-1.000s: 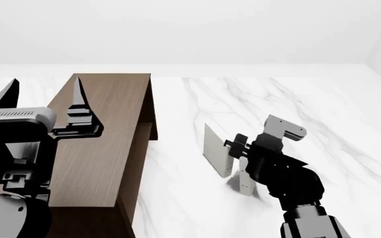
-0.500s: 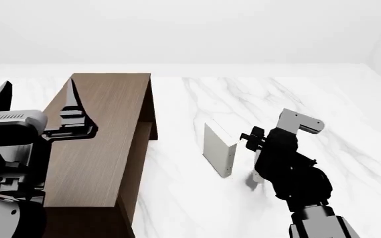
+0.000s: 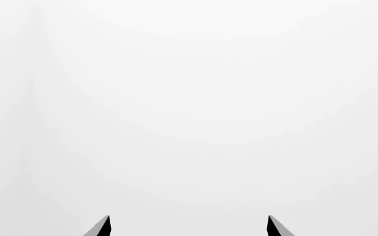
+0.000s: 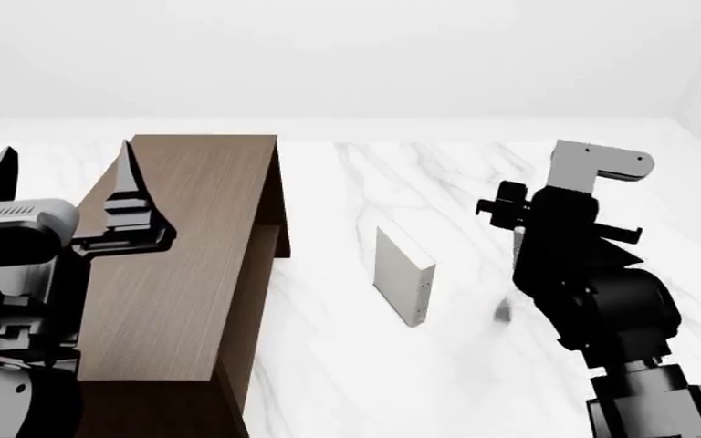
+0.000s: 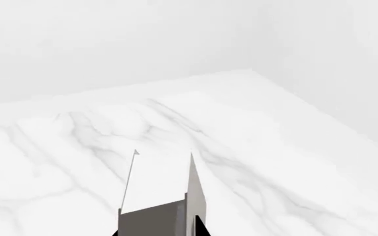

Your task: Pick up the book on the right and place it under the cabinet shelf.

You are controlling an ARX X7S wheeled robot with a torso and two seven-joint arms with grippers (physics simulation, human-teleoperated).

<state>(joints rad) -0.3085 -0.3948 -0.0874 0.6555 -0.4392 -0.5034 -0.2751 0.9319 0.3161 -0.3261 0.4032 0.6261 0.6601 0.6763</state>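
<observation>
Marble surface [image 4: 473,173]: white, veined; carries all items.
Book [image 5: 159,189]: thin white hardback, seen in the right wrist view held in the right gripper [image 5: 157,231], raised clear of the surface and well apart from the cabinet.
Right fingers: closed narrow on the book's lower edge.
Left gripper [image 4: 65,178]: fingers spread wide, empty, raised beside the cabinet's top.
Cabinet shelf [image 4: 193,246]: dark brown wood grain; opening faces the books.
Other book [image 4: 402,274]: thicker, greyish-white, upright between arm and cabinet.
Step in hand: carry the book to the cabinet.
Procedure: route above or behind the upright book; maintain grip; lower and level the book before entering beneath the shelf.
</observation>
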